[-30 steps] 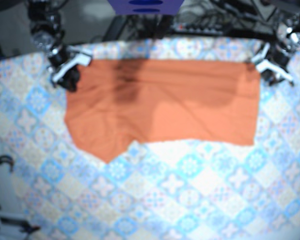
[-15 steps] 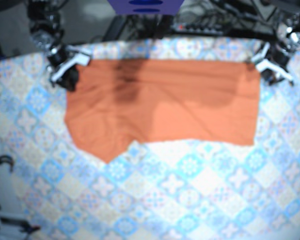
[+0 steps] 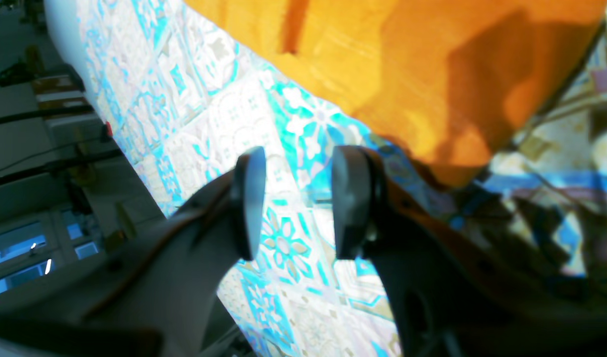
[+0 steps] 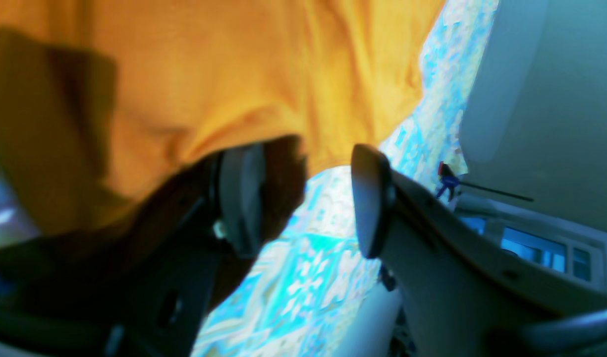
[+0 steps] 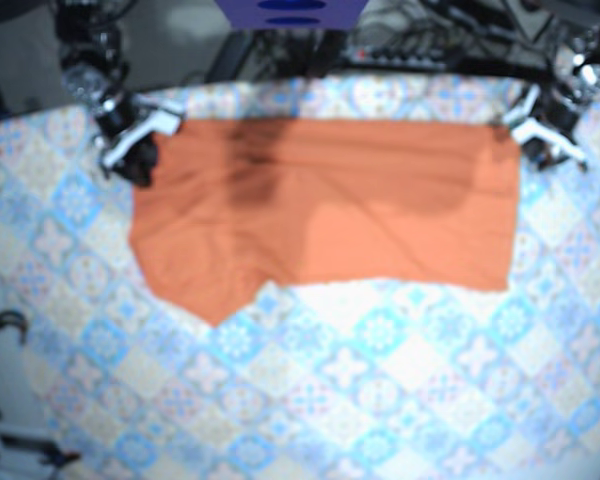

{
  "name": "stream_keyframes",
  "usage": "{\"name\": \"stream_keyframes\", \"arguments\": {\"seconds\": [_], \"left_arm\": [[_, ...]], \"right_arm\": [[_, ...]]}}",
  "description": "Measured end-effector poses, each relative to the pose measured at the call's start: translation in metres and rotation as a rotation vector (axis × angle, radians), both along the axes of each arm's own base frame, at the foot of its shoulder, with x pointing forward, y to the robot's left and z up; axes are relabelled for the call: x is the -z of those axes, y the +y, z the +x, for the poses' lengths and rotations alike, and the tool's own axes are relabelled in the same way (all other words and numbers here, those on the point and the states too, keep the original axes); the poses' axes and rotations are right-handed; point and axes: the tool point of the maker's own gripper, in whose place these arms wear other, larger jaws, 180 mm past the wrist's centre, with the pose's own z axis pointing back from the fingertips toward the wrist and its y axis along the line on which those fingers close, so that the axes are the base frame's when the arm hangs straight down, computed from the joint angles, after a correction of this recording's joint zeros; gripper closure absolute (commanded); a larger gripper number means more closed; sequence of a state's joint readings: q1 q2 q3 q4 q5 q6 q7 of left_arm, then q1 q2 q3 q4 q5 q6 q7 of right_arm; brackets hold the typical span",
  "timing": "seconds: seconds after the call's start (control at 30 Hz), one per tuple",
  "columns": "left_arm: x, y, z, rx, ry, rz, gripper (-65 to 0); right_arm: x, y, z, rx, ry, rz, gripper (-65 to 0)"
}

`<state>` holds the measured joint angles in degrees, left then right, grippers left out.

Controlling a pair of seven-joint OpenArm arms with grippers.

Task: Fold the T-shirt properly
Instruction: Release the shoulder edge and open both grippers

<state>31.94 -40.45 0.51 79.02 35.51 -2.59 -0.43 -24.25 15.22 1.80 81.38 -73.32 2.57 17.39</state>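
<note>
Orange wrinkled fabric T-shirt (image 5: 320, 200) is spread on the blue-patterned tablecloth (image 5: 380, 380). Left gripper (image 3: 296, 201) and right gripper (image 4: 308, 198) are held low at its far corners, parted and empty.

The left hand (image 3: 296, 201) and right hand (image 4: 305, 198) each have two curved grey fingers (image 3: 174, 248) ending in flat oval pads (image 3: 347, 198); from above, white fingers on black bodies.

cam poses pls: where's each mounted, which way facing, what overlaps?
Base: overhead, looking down on patterned table and orange T-shirt; left arm and right arm at far corners.
Left wrist: on left arm, looking past open jaws at table, T-shirt corner beyond.
Right wrist: on right arm, open jaws at T-shirt edge.
Shared: all see T-shirt and table.
</note>
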Motion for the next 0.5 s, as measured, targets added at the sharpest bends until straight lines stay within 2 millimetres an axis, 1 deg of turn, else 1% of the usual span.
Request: {"name": "stream_keyframes", "arguments": {"seconds": [0.13,0.5], "left_arm": [[0.000,-0.001,0.000,-0.002,-0.001,-0.002,-22.4],[0.000,-0.001,0.000,-0.002,-0.001,-0.002,-22.4]], "right_arm": [[-0.005,0.000,0.011,0.001,-0.024,0.000,-28.2],[-0.009,0.000,0.017,0.002,-0.038,0.000,-28.2]]}}
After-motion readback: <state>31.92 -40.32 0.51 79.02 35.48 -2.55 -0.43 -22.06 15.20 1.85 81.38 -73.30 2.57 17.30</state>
